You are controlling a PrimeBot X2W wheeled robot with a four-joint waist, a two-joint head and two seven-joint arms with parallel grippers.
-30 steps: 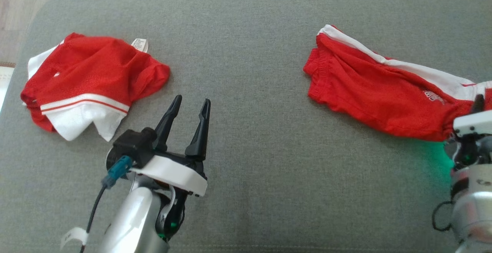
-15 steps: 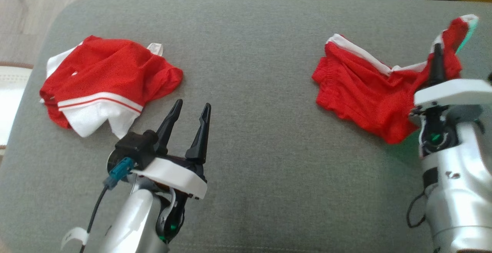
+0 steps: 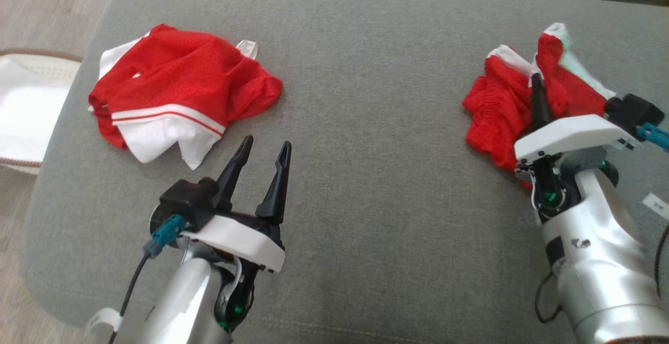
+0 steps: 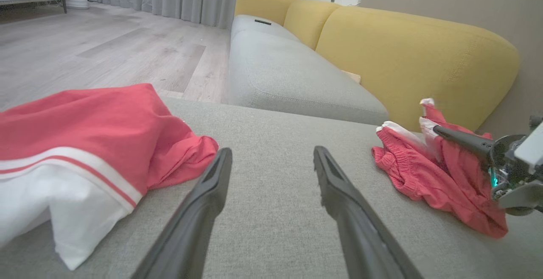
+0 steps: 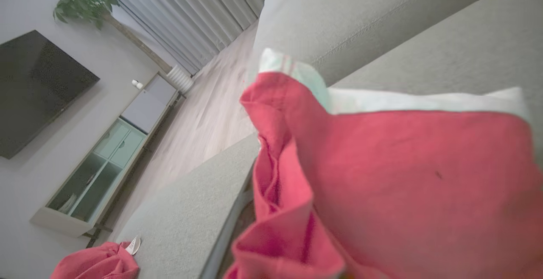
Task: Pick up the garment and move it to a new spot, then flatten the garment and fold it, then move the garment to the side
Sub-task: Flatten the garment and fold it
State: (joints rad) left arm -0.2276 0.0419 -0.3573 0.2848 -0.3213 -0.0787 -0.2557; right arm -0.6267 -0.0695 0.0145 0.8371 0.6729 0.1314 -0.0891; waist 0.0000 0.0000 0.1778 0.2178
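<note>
1. Grey cushion as work surface; wood floor and yellow sofa beyond.
2. Clenched tight, the right gripper, pinching a raised fold of the red-and-white garment; fabric draped over the dark fingers, close against the right wrist camera.
3. Outward from that pinch, the rest of the cloth bunched on the cushion at its far right, spilling from the fingers toward the robot's left; no clear long axis while crumpled.
4. Released and spread wide, the left gripper, holding nothing; poised over bare cushion, well apart from the held cloth.
5. Just beyond and to the left of those fingertips, a second red-and-white garment in a loose heap; not the one in hand.
6. Judged: carry best left to the right arm, far nearer and gripping; bare cushion between the two grippers the likely new spot, lying to the left of the pinch.
</note>
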